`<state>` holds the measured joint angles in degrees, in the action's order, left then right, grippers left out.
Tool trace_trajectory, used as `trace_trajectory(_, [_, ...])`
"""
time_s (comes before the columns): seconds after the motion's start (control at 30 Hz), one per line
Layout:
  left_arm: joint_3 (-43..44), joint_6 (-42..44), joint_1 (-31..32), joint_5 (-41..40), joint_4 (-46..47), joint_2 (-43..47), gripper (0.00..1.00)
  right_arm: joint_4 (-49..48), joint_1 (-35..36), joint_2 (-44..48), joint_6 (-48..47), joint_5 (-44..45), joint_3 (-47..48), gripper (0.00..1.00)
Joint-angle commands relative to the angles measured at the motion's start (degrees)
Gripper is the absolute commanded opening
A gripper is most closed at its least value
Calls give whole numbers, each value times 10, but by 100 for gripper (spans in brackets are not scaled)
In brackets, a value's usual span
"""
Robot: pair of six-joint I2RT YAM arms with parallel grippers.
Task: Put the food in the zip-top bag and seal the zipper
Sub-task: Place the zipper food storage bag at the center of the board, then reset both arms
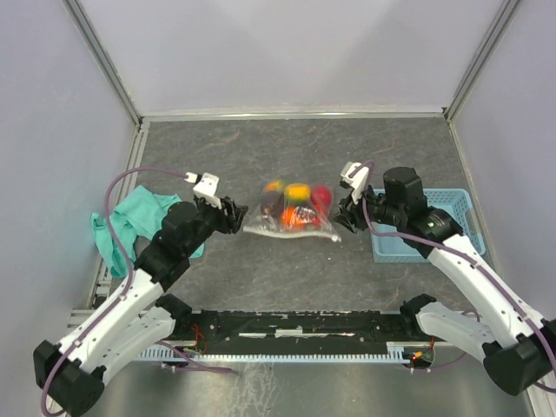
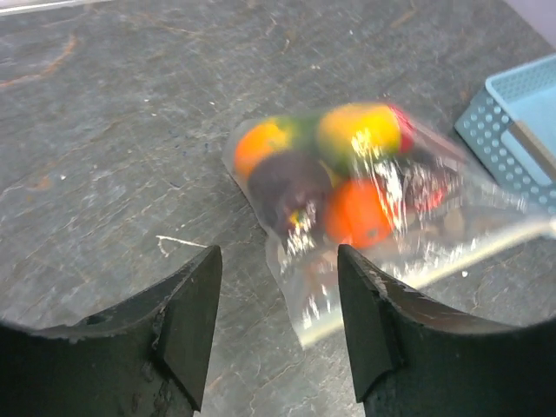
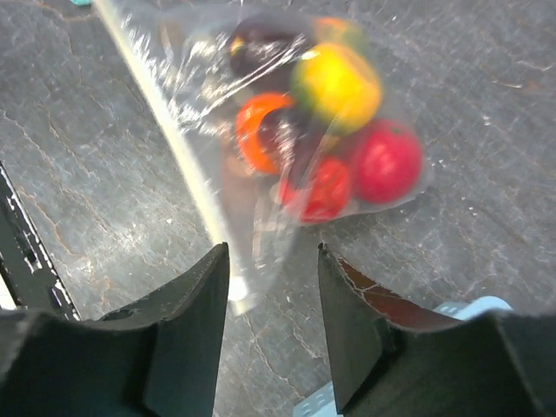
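Above table (image 1: 261, 278): zip-top bag (image 1: 291, 221) in mid-air, food (image 1: 298, 208) inside.
Left gripper (image 1: 241, 214): jaws apart, empty.
Right gripper (image 1: 341, 217): jaws apart, empty.
Handling: limp, slippery film; judged best pinched at zipper (image 1: 291, 233) ends.

The zip-top bag (image 1: 291, 219) is in mid-air above the surface (image 1: 287, 156), between the two claws. The left claw (image 1: 238, 215) stands just beside one end of the bag and the right claw (image 1: 344, 217) just beside the other, each pointing inward at it. Neither touches the bag.

The food (image 1: 297, 206) sits inside the bag, bunched directly ahead of both claws. The zipper (image 1: 291, 233) runs along the bag's near edge, to the right of the left claw's line and to the left of the right claw's line.

The basket (image 1: 434, 234) lies behind the right claw, partly under that arm. The cloth (image 1: 130, 221) lies behind the left claw, well apart from the bag.
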<state>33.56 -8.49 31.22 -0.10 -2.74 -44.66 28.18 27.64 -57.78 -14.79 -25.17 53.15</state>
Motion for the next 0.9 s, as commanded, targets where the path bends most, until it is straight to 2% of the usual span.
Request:
trace_trajectory(0.0, [13, -63, -2, -95, -76, 78, 67, -19, 0, 47, 84, 38, 7, 57])
trace_trajectory(0.03, [14, -76, -2, -120, -86, 93, 69, -18, 0, 57, 95, 57, 7, 60])
trace_trajectory(0.17, [24, -144, -2, -223, -125, 154, 88, -8, 0, 95, 126, 162, 5, 69])
trace_trajectory(0.27, [39, -164, -2, -284, -152, 196, 92, -2, 0, 134, 146, 270, -8, 75])
trace_trajectory(0.33, [50, -162, -1, -332, -177, 230, 93, -14, 0, 183, 172, 407, -36, 82])
trace_trajectory(0.37, [50, -153, -2, -346, -182, 240, 99, -22, 0, 202, 178, 441, -52, 85])
trace_trajectory(0.4, [49, -140, -2, -352, -184, 249, 100, -33, 0, 222, 184, 473, -69, 97])
trace_trajectory(0.43, [46, -127, -2, -356, -186, 258, 100, -43, 0, 243, 191, 501, -85, 100])
trace_trajectory(0.63, [31, -110, -2, -392, -191, 308, 100, -39, 0, 328, 233, 608, -150, 99])
trace_trajectory(0.87, [-12, -115, -2, -391, -163, 349, 100, -1, 0, 367, 298, 695, -173, 99])
